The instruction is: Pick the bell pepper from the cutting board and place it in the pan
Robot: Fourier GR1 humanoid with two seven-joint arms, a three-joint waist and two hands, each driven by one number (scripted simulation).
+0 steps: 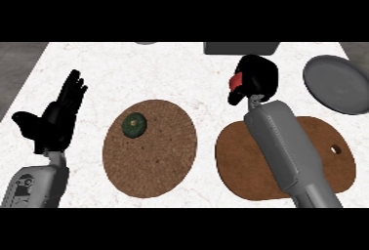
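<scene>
A red bell pepper shows only as a small patch inside my right hand, whose fingers are curled round it. The hand hovers over the white counter, beyond the far edge of the brown cutting board, which has a hole near its right side. My right forearm crosses the board and hides its middle. The grey round pan lies to the right of the hand, apart from it. At the left edge my left hand rests open, fingers up.
A brown round cork mat lies left of the board, with a dark green round item on its upper left part. A dark grey rectangular object sits at the counter's far edge, just behind my right hand.
</scene>
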